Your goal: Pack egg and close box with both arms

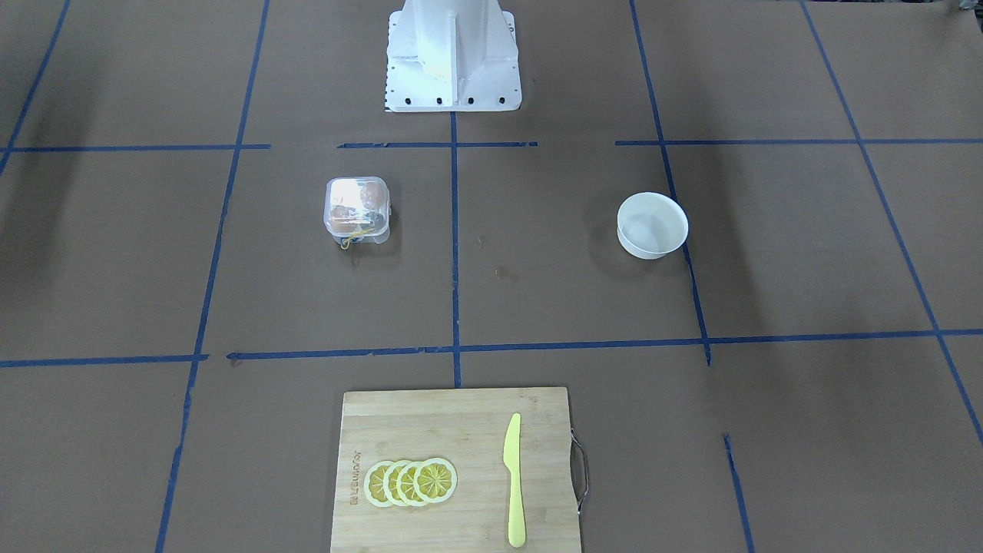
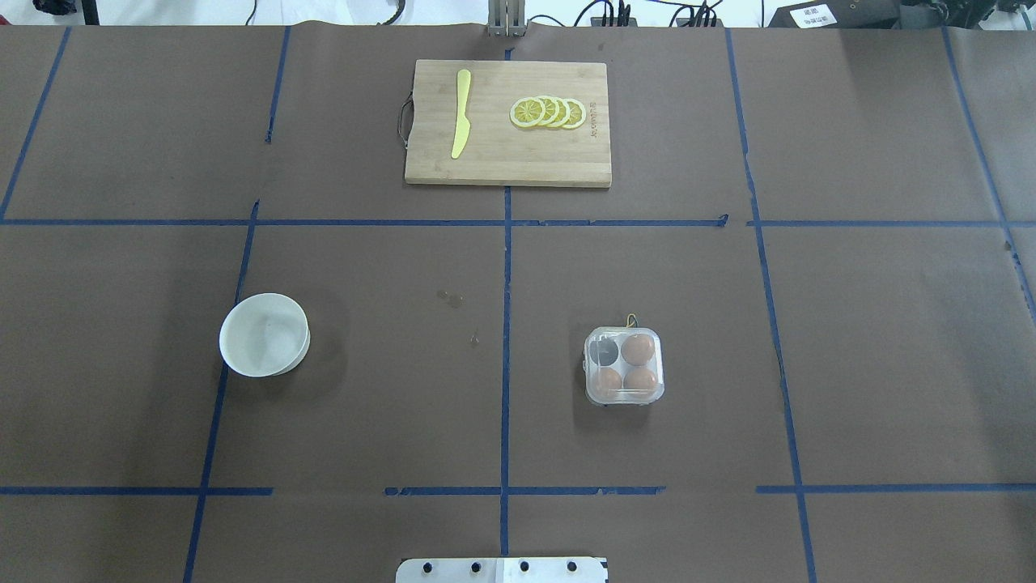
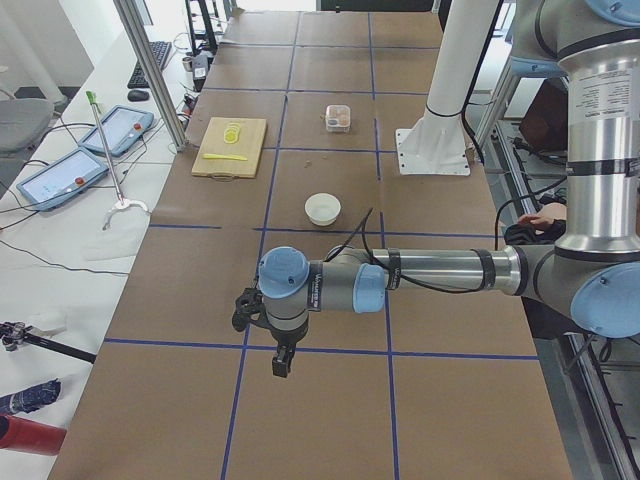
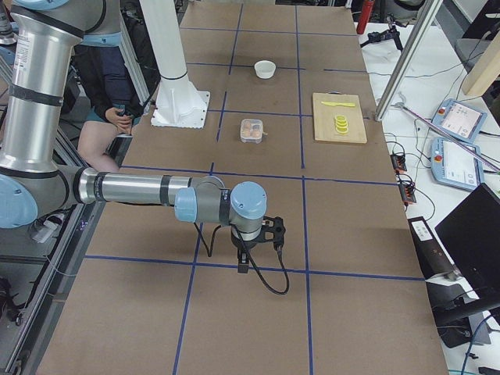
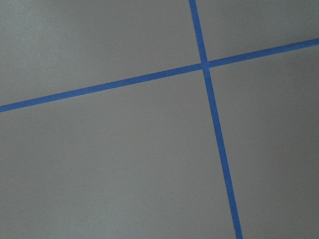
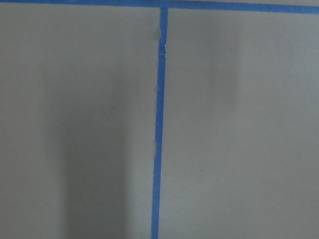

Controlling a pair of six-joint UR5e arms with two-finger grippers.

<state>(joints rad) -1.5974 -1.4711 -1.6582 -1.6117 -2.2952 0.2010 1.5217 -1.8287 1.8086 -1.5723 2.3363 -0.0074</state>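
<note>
The clear box [image 2: 624,366] stands on the table right of the centre line, with its lid down over it. Three orange-brown eggs show inside; one [image 2: 638,348] sits at the far right cell, and the far left cell looks dark and empty. The box also shows in the front view [image 1: 357,211]. My left gripper [image 3: 247,306] hangs over bare table far from the box, seen only in the exterior left view. My right gripper [image 4: 273,231] is likewise far from the box, seen only in the exterior right view. I cannot tell whether either is open or shut. Both wrist views show only table paper and blue tape.
A white bowl [image 2: 265,334] stands left of centre and looks empty. A wooden cutting board [image 2: 508,154] lies at the far middle with a yellow knife [image 2: 461,124] and lemon slices [image 2: 549,112]. The white robot pedestal [image 1: 451,57] is at the near edge.
</note>
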